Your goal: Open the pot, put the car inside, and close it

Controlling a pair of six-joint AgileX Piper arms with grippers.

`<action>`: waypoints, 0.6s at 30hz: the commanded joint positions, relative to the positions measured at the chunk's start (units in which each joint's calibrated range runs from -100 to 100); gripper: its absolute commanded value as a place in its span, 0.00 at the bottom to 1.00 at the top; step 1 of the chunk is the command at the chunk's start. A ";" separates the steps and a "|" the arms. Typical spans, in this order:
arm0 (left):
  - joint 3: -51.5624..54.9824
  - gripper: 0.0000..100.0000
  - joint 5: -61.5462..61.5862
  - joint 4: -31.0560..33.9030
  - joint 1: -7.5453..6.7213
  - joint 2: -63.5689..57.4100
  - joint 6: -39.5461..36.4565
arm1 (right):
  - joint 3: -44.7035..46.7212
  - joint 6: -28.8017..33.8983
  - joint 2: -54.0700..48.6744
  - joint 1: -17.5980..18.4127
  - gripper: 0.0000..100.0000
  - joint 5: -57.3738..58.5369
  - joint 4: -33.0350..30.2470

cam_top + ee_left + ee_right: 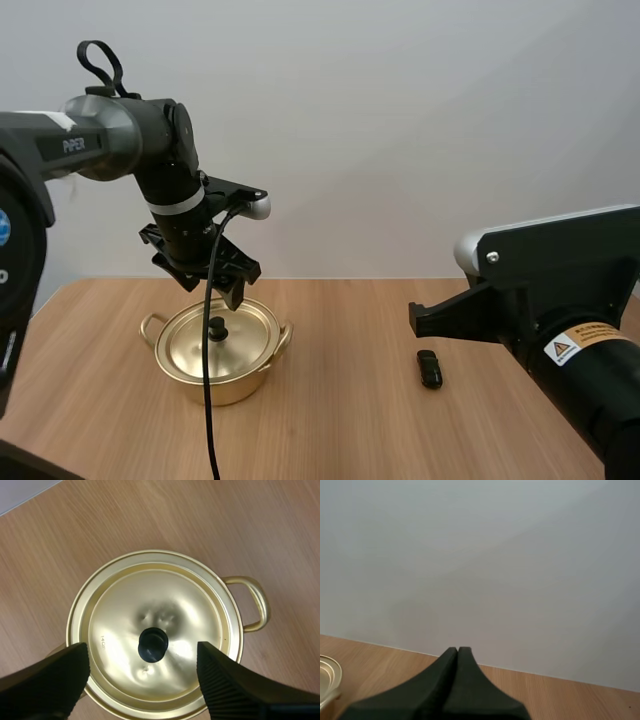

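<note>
Right now the left gripper (142, 647) hangs straight over the gold pot (217, 352), its jaws spread wide and holding nothing. In the left wrist view the two ribbed fingers (220, 680) stand apart with the lid's black knob (153, 645) between them, and neither finger touches it. The lid (160, 615) sits square on the rim, so the pot is not yet open.

Taking the high view as a clock face with 12 o'clock away from the arm bases, the small black car (429, 369) lies on the wooden table (340, 430) at about 3 o'clock from the pot and well apart from it. Its long axis runs roughly 12 to 6. The right arm is clearly the nearer one to the car. The right gripper (457, 651) has its fingers pressed together as one dark wedge, empty.

My judgement is that lifting the lid comes first. That move turns on the knob lying directly below the open jaws, so a plain descent and a pinch should serve. The knob is round, which makes wrist angle matter little.
</note>
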 commanded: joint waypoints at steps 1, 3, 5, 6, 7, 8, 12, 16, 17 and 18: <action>0.06 1.00 0.00 0.06 0.02 1.01 -0.02 | 0.02 -0.05 0.00 0.04 0.00 0.17 0.01; 0.06 1.00 0.00 0.20 0.02 2.14 0.08 | 0.02 -0.05 0.00 0.04 0.00 0.17 0.01; 0.06 1.00 0.00 0.20 0.02 3.27 0.19 | 0.02 -0.05 0.00 0.04 0.00 0.17 0.01; 0.06 1.00 0.00 0.20 0.02 3.77 0.28 | 0.02 -0.05 0.00 0.13 0.00 0.16 0.01; 0.06 1.00 0.00 0.20 0.02 4.29 0.49 | 0.02 -0.05 0.00 0.13 0.00 0.16 0.01; 0.06 1.00 0.00 0.20 0.02 4.80 0.72 | 0.02 -0.05 0.00 0.13 0.00 0.16 0.01; 1.46 1.00 0.00 0.34 0.02 5.76 1.14 | 0.02 -0.05 0.00 0.13 0.00 -0.01 0.01; 3.59 1.00 0.00 0.34 0.02 6.77 1.74 | 0.02 -0.05 0.00 0.13 0.00 -0.01 0.01; 3.90 1.00 0.00 0.34 0.02 7.10 1.74 | 0.02 -0.05 0.00 0.13 0.00 -0.01 0.01; 4.05 1.00 0.00 0.34 0.02 7.28 1.74 | 0.02 -0.05 0.00 0.13 0.00 -0.01 0.01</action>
